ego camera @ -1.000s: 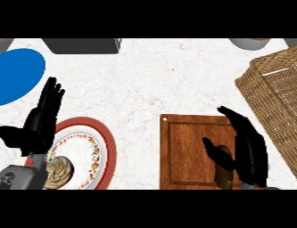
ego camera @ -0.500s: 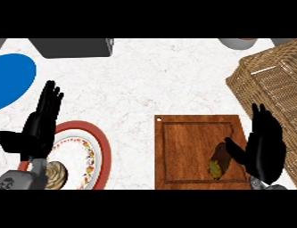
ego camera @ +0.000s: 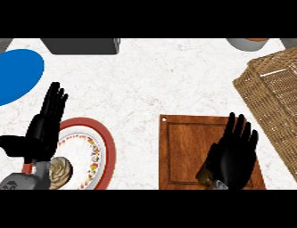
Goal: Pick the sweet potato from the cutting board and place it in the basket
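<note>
right hand (ego camera: pixel 235 153): over cutting board (ego camera: pixel 183 151), fingers straight, apart, palm down | sweet potato (ego camera: pixel 208 176): on board's near edge, mostly hidden under right hand, only a sliver showing | basket (ego camera: pixel 286 107): right of board, just beside | left hand (ego camera: pixel 42 129): resting open, fingers up, beside red-rimmed plate (ego camera: pixel 101 147)

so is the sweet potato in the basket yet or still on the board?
Still on the cutting board: a brown sliver of sweet potato shows beneath the right hand, near the board's lower edge. The basket sits apart, to the right.
</note>
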